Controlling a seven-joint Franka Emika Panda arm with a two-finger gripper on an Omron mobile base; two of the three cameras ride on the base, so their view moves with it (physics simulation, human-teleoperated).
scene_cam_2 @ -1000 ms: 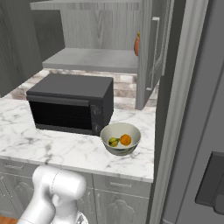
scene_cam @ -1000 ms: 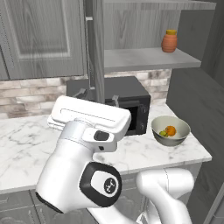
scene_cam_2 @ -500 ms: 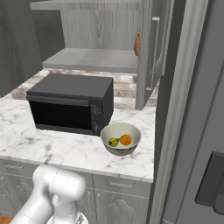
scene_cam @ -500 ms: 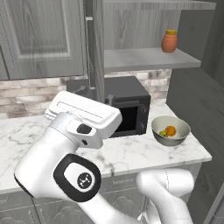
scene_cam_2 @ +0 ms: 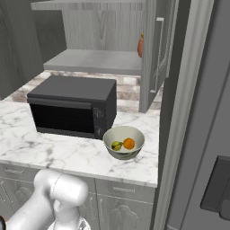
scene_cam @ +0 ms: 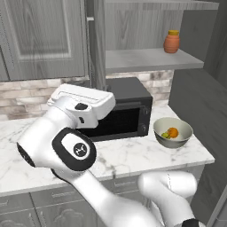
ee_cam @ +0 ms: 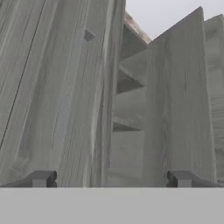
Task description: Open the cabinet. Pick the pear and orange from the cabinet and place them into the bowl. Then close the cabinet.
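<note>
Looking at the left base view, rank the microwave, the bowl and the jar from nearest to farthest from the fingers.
1. Microwave: just behind the open fingers.
2. Bowl: on the counter, off to the right.
3. Jar: up on the shelf, far right.

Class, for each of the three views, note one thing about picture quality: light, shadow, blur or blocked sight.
Left base view: the arm's white body blocks much of the microwave; light is even, without glare. Right base view: the bowl casts no visible shadow on the marble counter; edges look slightly soft. Hand view: the cabinet door looms close and slanted, and the open claw shows dark tips.
</note>
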